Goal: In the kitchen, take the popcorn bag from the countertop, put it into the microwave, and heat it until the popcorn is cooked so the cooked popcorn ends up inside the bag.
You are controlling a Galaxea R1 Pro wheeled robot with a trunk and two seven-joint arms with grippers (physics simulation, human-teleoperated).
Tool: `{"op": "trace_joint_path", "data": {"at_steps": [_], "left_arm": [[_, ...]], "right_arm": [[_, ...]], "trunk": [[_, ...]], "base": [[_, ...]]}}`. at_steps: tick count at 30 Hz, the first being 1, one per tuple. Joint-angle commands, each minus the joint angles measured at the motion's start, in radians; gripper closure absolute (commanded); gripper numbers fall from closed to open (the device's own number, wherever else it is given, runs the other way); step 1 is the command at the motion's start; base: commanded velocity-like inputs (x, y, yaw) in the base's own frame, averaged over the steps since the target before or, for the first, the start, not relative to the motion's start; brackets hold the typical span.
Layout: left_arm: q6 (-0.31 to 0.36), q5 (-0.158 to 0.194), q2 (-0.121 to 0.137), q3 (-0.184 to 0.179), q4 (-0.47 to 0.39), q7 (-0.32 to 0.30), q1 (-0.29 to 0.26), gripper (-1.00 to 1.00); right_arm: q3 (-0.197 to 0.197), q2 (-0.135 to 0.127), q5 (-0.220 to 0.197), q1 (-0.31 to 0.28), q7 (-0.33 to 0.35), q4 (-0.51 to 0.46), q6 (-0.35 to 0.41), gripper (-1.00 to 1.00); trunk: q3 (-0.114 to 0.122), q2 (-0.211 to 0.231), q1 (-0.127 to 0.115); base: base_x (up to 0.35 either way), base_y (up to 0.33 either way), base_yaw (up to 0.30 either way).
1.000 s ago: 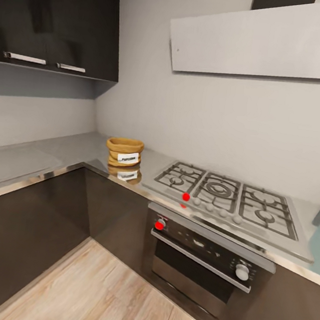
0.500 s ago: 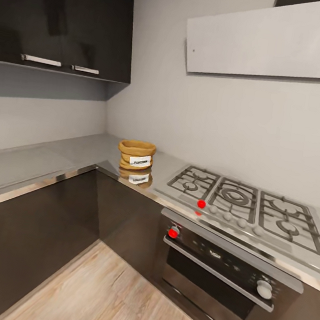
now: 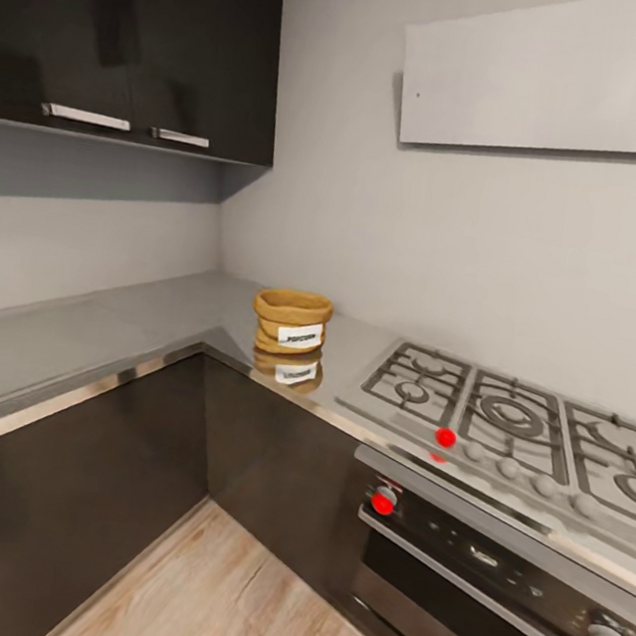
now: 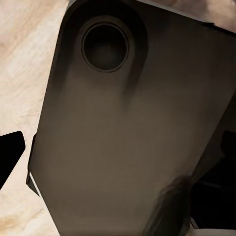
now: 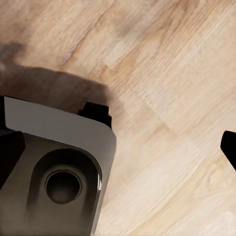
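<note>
— Tan cloth, rolled rim, white label: is that the popcorn bag?

— Yes. It stands upright on the grey counter near the inner corner of the L, close to the back wall, its reflection showing on the polished slab in front of it.

— What's beside it?

— The steel gas hob is near it on the right, with a red knob at its front edge, and the oven sits below. Dark cabinets hang above, the white hood over the hob.

— And the hands?

— The left hand and right hand each show two dark fingertips at opposite picture edges, well apart, holding nothing, above the robot's dark base and the light wood floor.
</note>
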Motion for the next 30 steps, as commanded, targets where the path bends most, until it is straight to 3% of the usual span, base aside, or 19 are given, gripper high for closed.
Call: {"op": "trace_joint_path", "data": {"at_steps": [1, 16, 24, 30], "left_arm": [[0.0, 0.005, 0.0, -0.001, 0.0, 0.0, -0.001, -1.0], [-0.001, 0.005, 0.0, -0.001, 0.0, 0.001, -0.001, -1.0], [-0.003, 0.012, -0.001, 0.014, 0.0, 0.012, -0.001, -1.0], [-0.003, 0.017, -0.004, 0.019, 0.0, 0.088, 0.0, -1.0]], "right_arm": [[-0.008, -0.001, 0.006, -0.001, 0.001, 0.003, -0.005, -1.0], [-0.008, -0.001, 0.007, -0.001, 0.001, 0.003, -0.01, -1.0], [-0.008, -0.001, 0.005, -0.001, 0.001, 0.003, 0.0, -1.0], [-0.008, -0.001, 0.005, -0.001, 0.001, 0.003, 0.0, -1.0]], "trunk": [[-0.001, 0.0, 0.0], [-0.001, 0.0, 0.0], [-0.001, 0.0, 0.0], [-0.001, 0.0, 0.0]], "base": [[0.258, 0.238, 0.0], [0.262, 0.236, 0.0], [0.048, 0.039, -0.112], [0.0, 0.0, -0.238]]}}
